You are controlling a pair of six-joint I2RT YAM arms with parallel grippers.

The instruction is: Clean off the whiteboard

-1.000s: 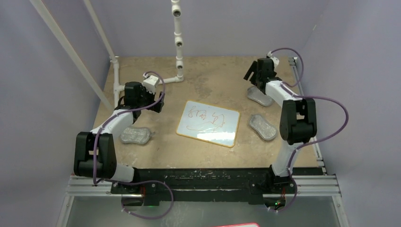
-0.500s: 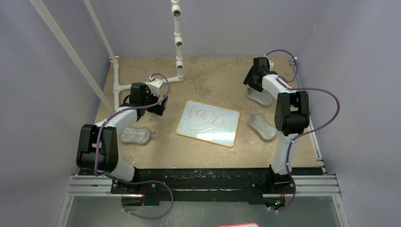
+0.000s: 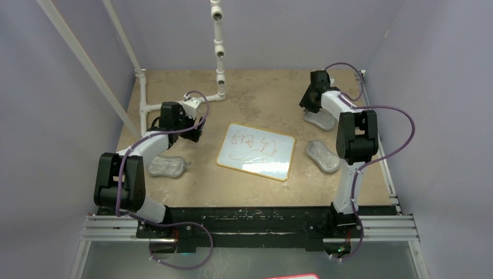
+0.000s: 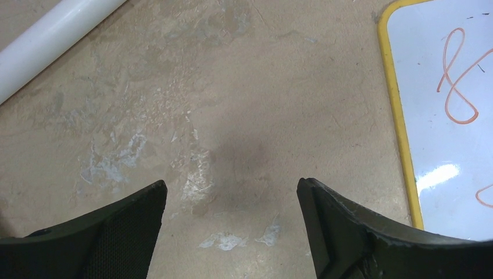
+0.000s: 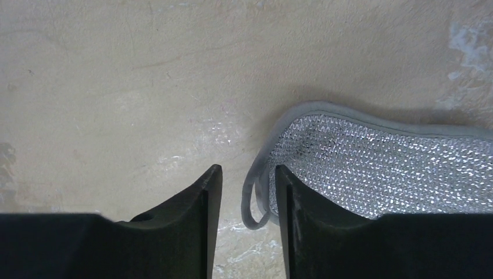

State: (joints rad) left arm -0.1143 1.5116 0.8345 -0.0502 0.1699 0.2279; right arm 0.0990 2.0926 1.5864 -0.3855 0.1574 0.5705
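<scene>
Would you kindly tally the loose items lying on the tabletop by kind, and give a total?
Whiteboard: 1
Grey oval pads: 3
Total: 4

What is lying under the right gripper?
A grey mesh pad on the table, its loop between the fingers of the right gripper. The fingers cover part of its near edge.
</scene>
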